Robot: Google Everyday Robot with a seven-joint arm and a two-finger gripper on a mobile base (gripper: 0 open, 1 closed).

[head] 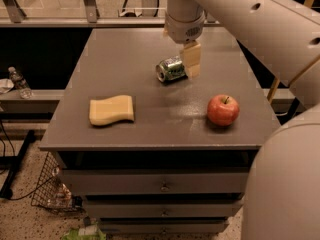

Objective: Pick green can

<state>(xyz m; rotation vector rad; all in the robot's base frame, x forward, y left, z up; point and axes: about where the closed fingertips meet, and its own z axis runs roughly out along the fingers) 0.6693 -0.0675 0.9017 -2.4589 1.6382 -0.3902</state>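
The green can (170, 69) lies on its side on the grey table (125, 49), a little behind its middle, with its silver end facing front-left. My gripper (190, 60) hangs from the white arm directly at the can's right end, open and still a little above it. It holds nothing that I can see.
A yellow sponge (111, 110) lies at the table's front left. A red apple (223, 110) sits at the front right. The table has drawers below. A wire basket (50, 191) and a plastic bottle (19, 82) are to the left. My white arm fills the right side.
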